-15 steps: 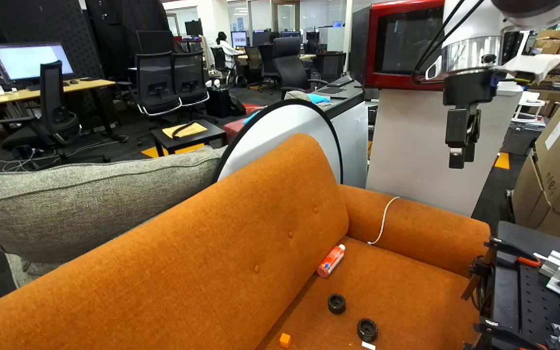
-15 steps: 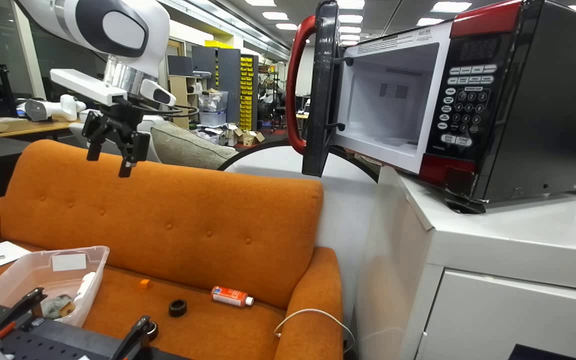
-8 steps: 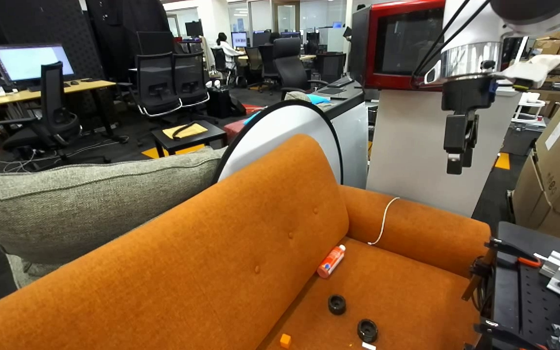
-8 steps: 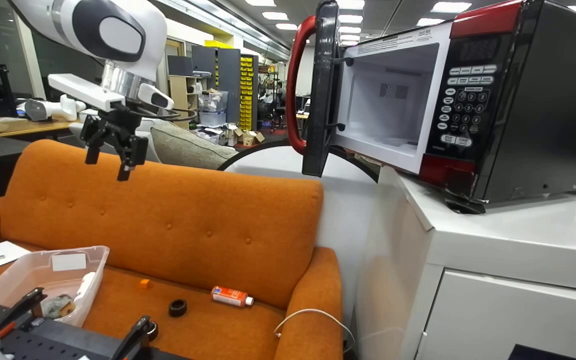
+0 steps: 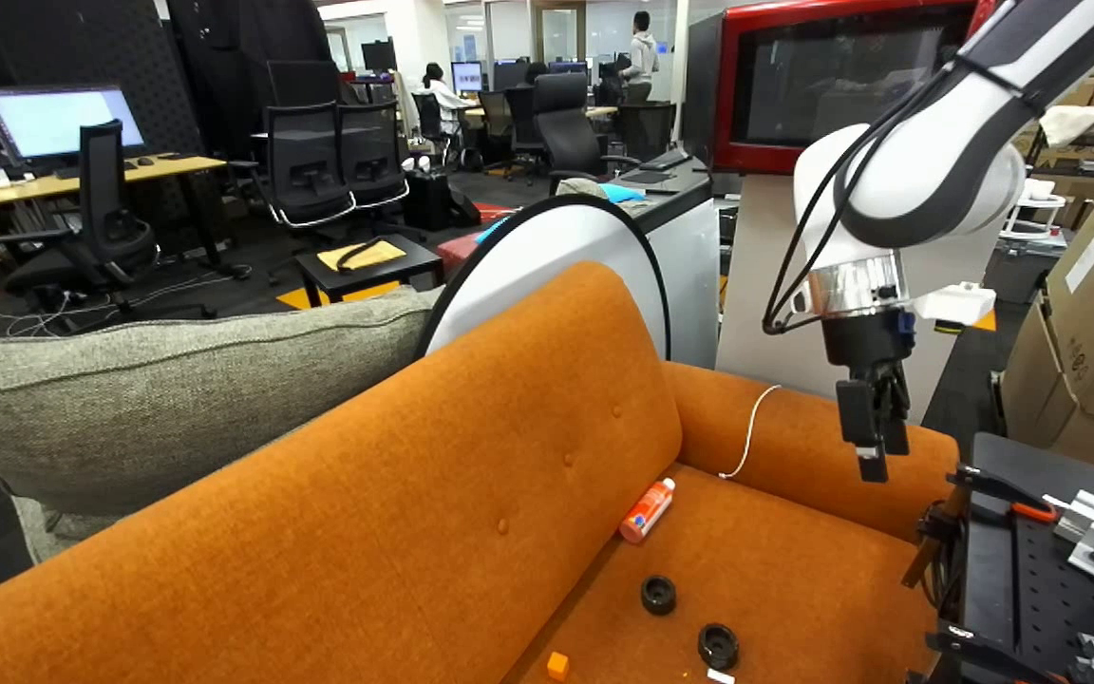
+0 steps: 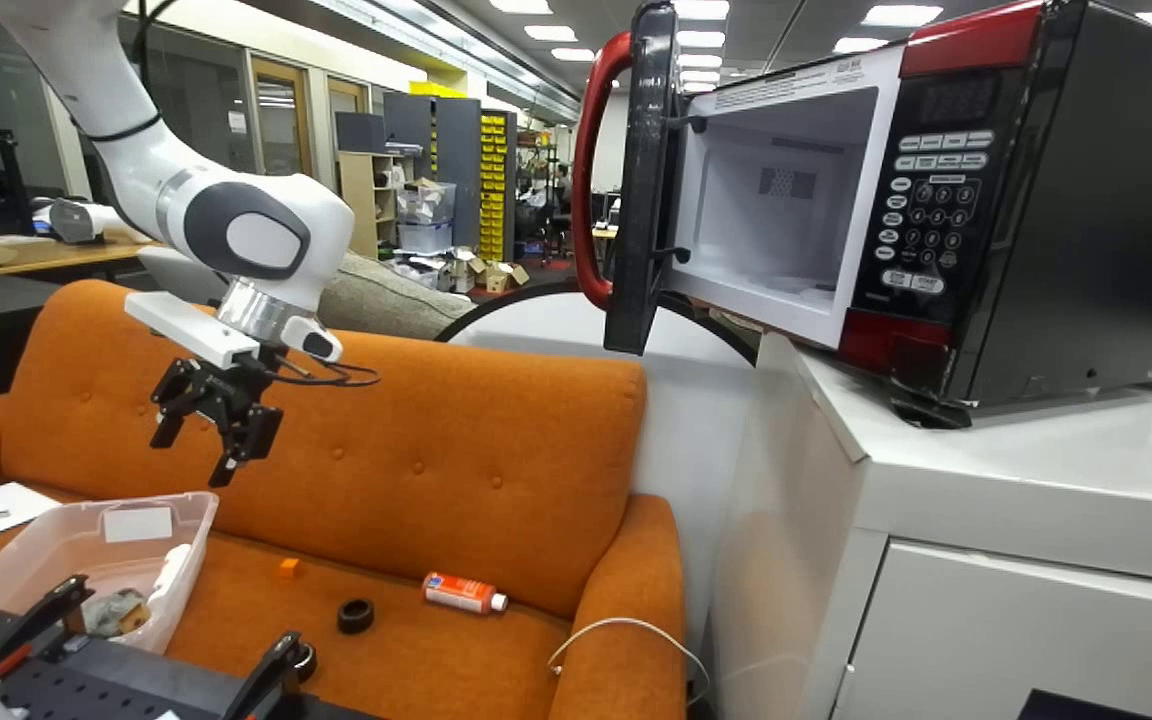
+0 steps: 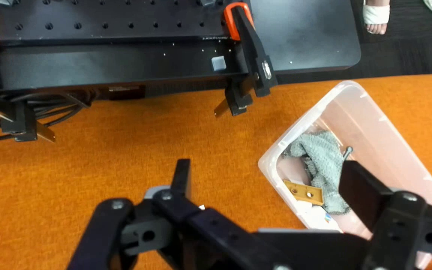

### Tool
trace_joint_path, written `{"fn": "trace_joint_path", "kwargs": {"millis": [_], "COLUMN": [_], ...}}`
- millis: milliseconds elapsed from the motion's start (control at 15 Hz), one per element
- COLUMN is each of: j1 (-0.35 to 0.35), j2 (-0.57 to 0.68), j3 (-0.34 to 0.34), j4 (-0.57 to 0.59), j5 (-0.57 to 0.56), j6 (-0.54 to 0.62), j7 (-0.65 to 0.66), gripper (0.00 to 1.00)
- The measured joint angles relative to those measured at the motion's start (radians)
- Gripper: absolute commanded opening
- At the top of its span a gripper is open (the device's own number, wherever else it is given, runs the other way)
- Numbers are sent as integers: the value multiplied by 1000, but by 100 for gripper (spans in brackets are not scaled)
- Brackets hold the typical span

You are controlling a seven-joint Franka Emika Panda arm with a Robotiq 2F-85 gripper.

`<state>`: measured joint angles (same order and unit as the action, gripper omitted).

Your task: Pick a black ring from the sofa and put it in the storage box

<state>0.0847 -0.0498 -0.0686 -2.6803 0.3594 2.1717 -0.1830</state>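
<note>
Two black rings lie on the seat of the burnt-orange sofa (image 5: 414,475). In an exterior view, one black ring (image 5: 658,595) is nearer the backrest and another ring (image 5: 718,646) is nearer the front. In an exterior view, one ring (image 6: 355,616) shows whole and another (image 6: 305,661) is partly hidden by a clamp. My gripper (image 6: 194,455) is open and empty above the sofa, well over the rings. In the wrist view, my open gripper (image 7: 266,168) has one finger over the sofa and one over the translucent storage box (image 7: 272,165); no ring shows there.
An orange-red bottle (image 5: 647,510) lies by the backrest. An orange block (image 6: 289,568) is on the seat. A black table (image 5: 1022,532) with clamps (image 7: 253,52) runs along the sofa's front. The storage box (image 6: 211,515) holds a grey cloth (image 7: 324,161). A microwave (image 6: 776,200) stands open.
My gripper has moved well down toward the sofa in both exterior views, most of it in the last half second. It stays open. The rings have not moved. A person appears standing far back.
</note>
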Motion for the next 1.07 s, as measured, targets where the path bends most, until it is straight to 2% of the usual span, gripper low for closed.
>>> {"fn": "trace_joint_path", "kwargs": {"millis": [733,867,1067], "j1": [-5,-6,-9], "j2": [-21,25,153], "j3": [5,5,16], "j4": [-5,3,31], "j5": [0,0,3], "j6": [-8,6,130], "j7": [1,1,0], "gripper": [100,100,100]}}
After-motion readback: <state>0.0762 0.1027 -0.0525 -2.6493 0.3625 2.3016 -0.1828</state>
